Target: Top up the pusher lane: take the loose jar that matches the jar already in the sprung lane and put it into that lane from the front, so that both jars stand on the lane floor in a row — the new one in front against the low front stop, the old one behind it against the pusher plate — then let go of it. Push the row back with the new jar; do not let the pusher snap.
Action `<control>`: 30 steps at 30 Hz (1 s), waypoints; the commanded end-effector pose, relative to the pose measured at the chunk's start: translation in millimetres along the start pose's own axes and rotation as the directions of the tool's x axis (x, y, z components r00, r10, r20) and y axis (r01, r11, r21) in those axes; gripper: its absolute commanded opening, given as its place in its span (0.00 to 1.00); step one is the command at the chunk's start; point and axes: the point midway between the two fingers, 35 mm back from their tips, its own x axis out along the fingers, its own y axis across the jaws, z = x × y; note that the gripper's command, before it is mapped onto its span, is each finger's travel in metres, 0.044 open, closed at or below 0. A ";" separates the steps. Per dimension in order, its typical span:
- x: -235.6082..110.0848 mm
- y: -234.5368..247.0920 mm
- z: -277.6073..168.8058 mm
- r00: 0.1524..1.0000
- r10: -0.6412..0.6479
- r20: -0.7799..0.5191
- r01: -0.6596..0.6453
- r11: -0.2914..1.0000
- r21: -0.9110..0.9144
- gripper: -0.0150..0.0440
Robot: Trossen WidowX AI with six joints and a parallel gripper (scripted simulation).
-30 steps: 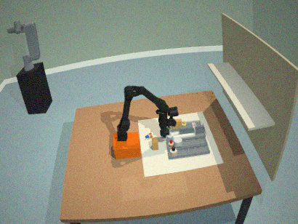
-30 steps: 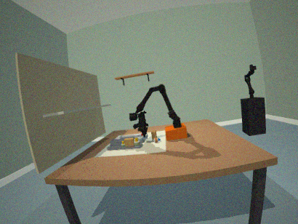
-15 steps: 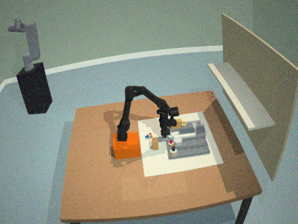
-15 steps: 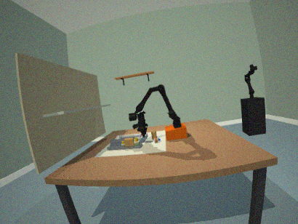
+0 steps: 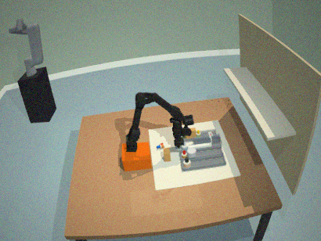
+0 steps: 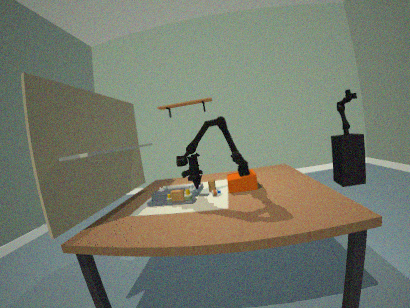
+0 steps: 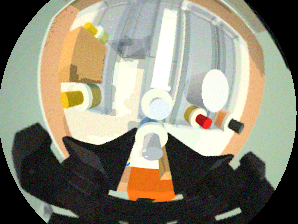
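My gripper (image 5: pixel 178 145) (image 6: pixel 197 187) (image 7: pixel 151 132) points down at the front edge of the grey lane rack (image 5: pixel 207 161) (image 6: pixel 158 197). It is shut on a jar (image 7: pixel 152 146) with a white shoulder and a pale grey lid; a bit of blue shows beside it. In the wrist view, another pale-lidded jar (image 7: pixel 159 107) stands in the lane just beyond the held one, at the end of a long white strip (image 7: pixel 165 47). The two jars look very close; whether they touch is unclear. The held jar's base, the front stop and the pusher plate are hidden.
A red-lidded jar (image 7: pixel 203 121) (image 5: pixel 184 153) and a black-lidded jar (image 7: pixel 235 125) (image 5: pixel 187 162) stand at neighbouring lanes, near a white disc (image 7: pixel 215 90). A yellow-lidded jar (image 7: pixel 75 99) and a tan block (image 7: pixel 85 57) are opposite. An orange box (image 5: pixel 137 160) (image 6: pixel 242 181) sits under the arm's base.
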 end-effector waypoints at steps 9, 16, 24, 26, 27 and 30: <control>-0.4 -0.6 12.3 1.000 -0.002 0.022 0.002 1.000 -0.002 0.25; -0.4 -0.6 14.9 1.000 -0.002 0.022 0.002 1.000 -0.002 0.25; -0.5 -0.7 18.0 1.000 -0.002 0.022 0.002 1.000 -0.002 0.25; -0.6 -0.7 18.8 1.000 -0.002 0.022 0.002 1.000 -0.002 0.25; -0.6 -0.7 19.1 1.000 -0.002 0.022 0.002 1.000 -0.002 0.25; -0.7 -0.7 20.3 1.000 -0.002 0.022 0.002 1.000 -0.002 0.25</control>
